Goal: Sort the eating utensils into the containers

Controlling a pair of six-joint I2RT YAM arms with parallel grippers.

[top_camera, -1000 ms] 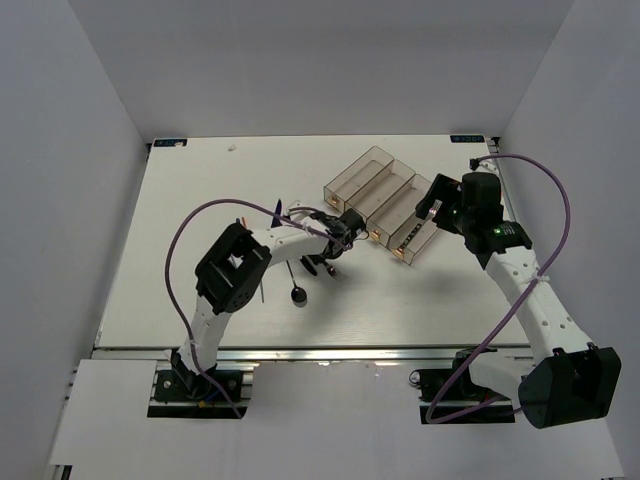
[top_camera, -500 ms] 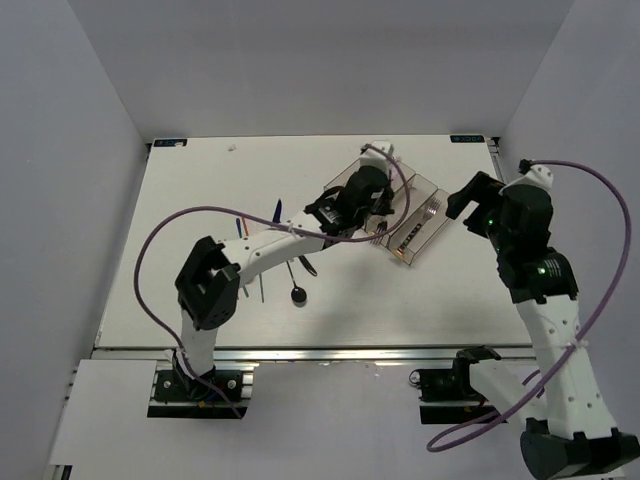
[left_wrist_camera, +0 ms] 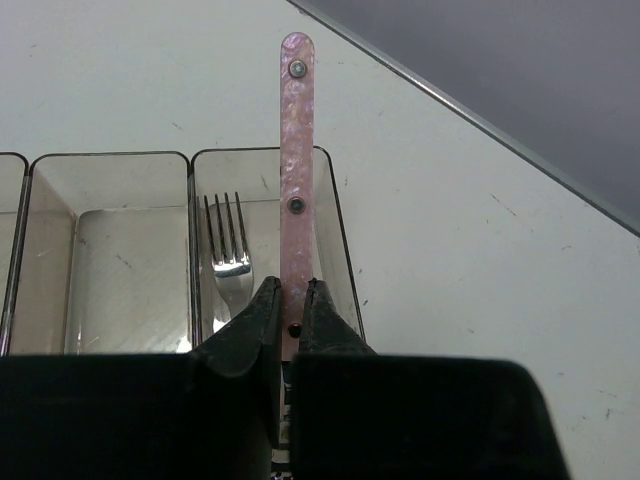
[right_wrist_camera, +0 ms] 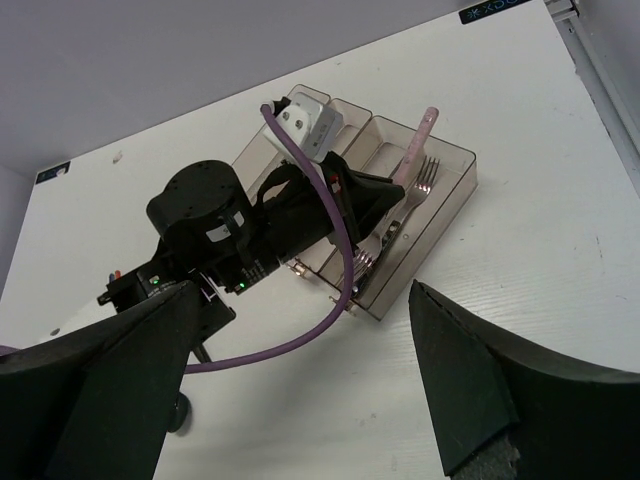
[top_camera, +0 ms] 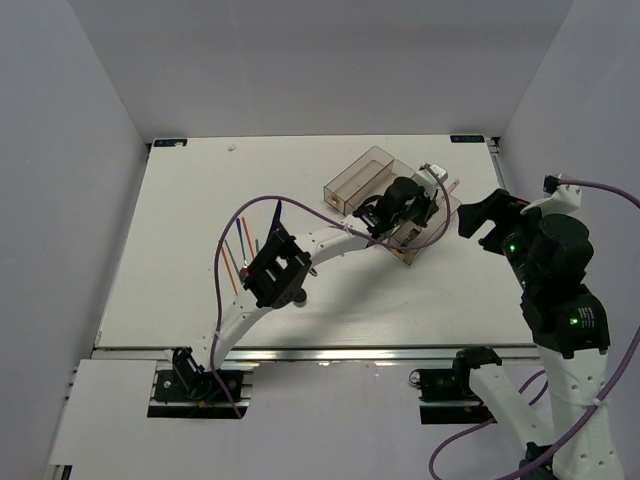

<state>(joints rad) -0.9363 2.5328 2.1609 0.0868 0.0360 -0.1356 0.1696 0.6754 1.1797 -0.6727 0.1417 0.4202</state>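
My left gripper (left_wrist_camera: pixel 289 300) is shut on the lower end of a pink-handled fork (left_wrist_camera: pixel 296 150). It holds the fork over the rightmost of the joined smoky-grey containers (left_wrist_camera: pixel 340 235), with the handle pointing past the bin's far end. A silver fork (left_wrist_camera: pixel 229 245) lies in that bin. From above, the left gripper (top_camera: pixel 405 200) is over the right end of the containers (top_camera: pixel 355 172). My right gripper (top_camera: pixel 488 215) is open and empty, to the right of the bins. The right wrist view shows the pink handle (right_wrist_camera: pixel 419 140) and forks (right_wrist_camera: pixel 424 180) in the bin (right_wrist_camera: pixel 462 178).
Orange, green and red chopsticks (top_camera: pixel 240 250) and a dark-blue knife (top_camera: pixel 277 212) lie on the table's left half, beside the left arm's elbow. The left arm's purple cable (right_wrist_camera: pixel 330 300) loops in front of the bins. The table's right edge is near the right arm.
The left arm lifted the fork from the table's middle and carried it right, over the bins to the rightmost one. The right arm drew back to the right, away from the bins.
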